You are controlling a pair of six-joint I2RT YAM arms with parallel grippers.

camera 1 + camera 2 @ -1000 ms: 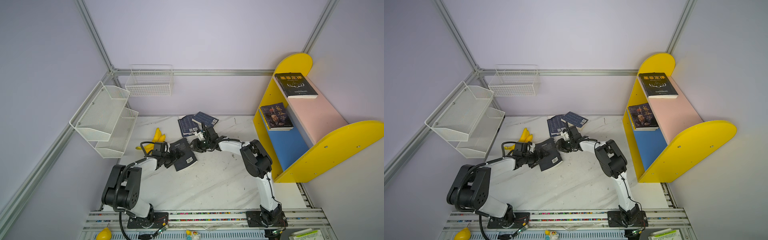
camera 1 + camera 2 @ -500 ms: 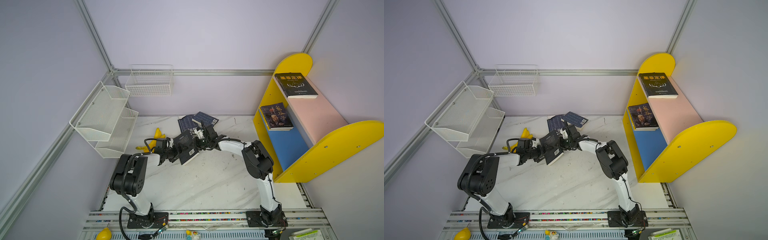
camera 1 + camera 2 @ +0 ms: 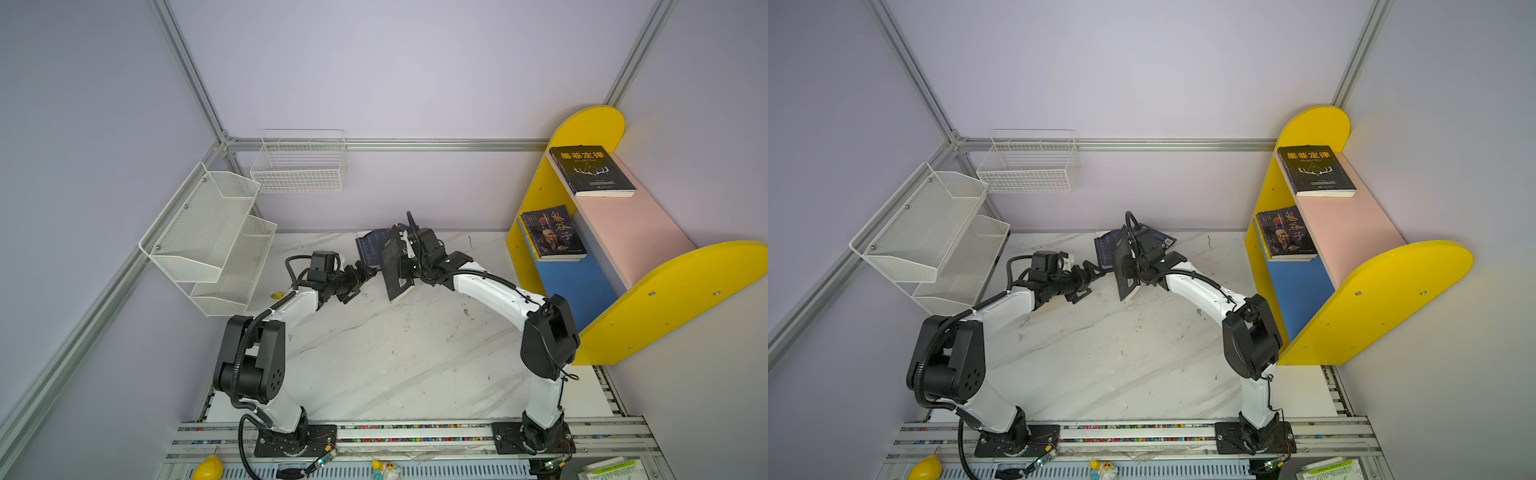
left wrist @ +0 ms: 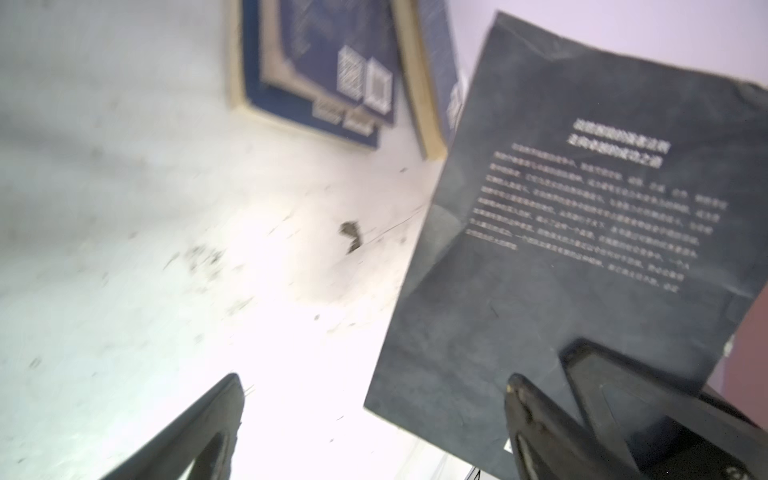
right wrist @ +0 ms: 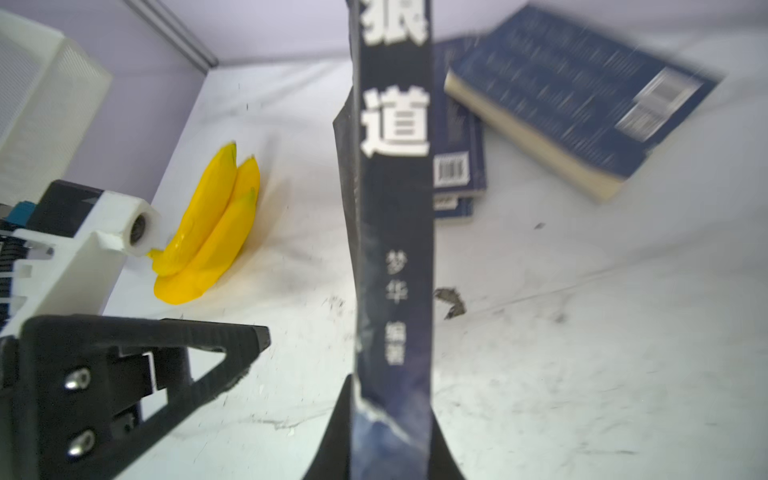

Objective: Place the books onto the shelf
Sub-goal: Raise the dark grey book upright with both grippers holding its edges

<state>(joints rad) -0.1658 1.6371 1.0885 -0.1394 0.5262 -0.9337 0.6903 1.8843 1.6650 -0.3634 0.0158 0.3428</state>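
Note:
A dark book with white title characters on its spine stands on edge at mid-table, its lower corner close to the tabletop. My right gripper is shut on its spine end. My left gripper is open just left of the book's back cover, not gripping it. Three navy books lie behind at the table's back. On the shelf, a black book lies on the pink board and a dark one on the blue board.
Yellow bananas lie on the table behind my left arm. A white mesh rack hangs on the left wall and a wire basket on the back wall. The marble tabletop lies in front of both grippers.
My right gripper has shut on the dark book. The book has swung from lying tilted at my left gripper to standing on edge, and my left gripper now stands apart from it.

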